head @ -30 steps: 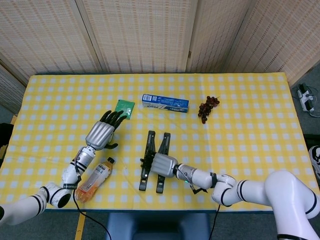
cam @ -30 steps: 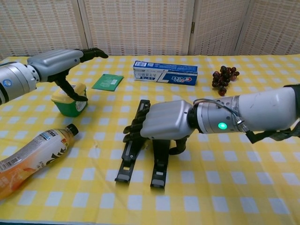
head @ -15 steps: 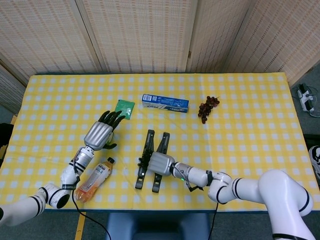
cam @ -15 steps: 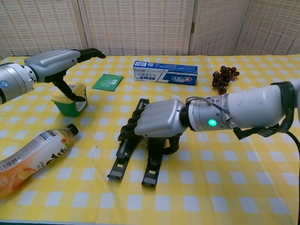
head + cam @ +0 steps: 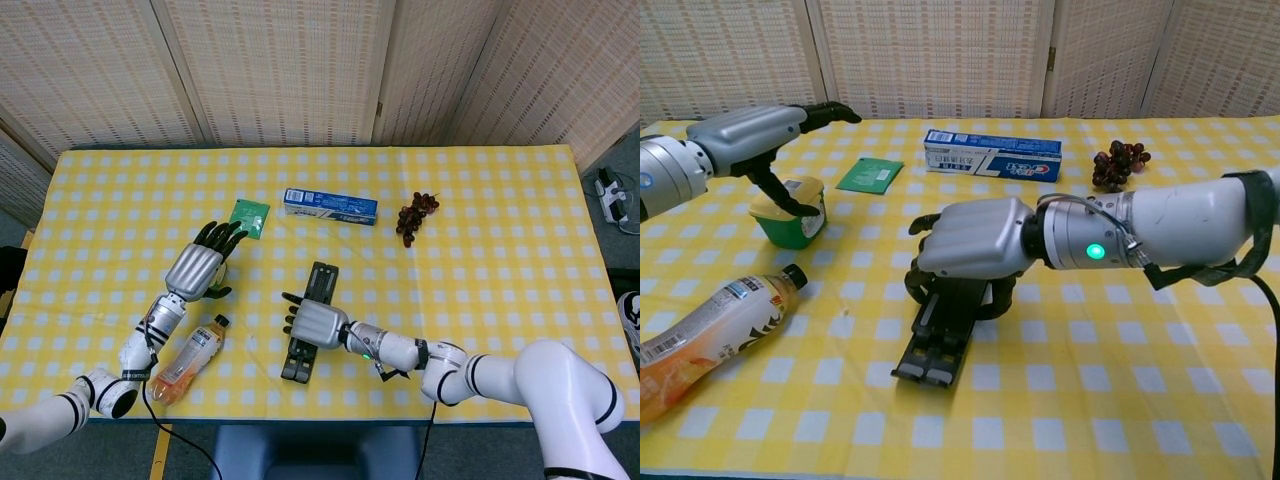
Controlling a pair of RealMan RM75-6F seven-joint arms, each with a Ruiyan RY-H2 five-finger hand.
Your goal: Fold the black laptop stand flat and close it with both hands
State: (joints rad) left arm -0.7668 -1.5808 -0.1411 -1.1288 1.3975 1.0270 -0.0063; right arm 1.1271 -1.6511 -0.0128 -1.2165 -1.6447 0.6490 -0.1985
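Observation:
The black laptop stand [image 5: 322,279] [image 5: 936,349] lies flat on the yellow checked table near its front, its two bars pressed side by side. My right hand [image 5: 318,324] [image 5: 972,238] lies over the stand's middle, fingers curled down on both sides and gripping it. My left hand [image 5: 199,267] [image 5: 752,134] hovers well to the left of the stand, fingers spread and holding nothing. It is above a small green cup [image 5: 789,218].
An orange drink bottle [image 5: 191,359] [image 5: 712,328] lies at the front left. A blue toothpaste box [image 5: 330,206] [image 5: 992,155], a green packet [image 5: 249,216] [image 5: 870,174] and dark grapes [image 5: 415,215] [image 5: 1117,165] lie behind the stand.
The stand's two bars were spread in a V; now they lie together under my right hand, which has squeezed them shut. My left hand has barely moved.

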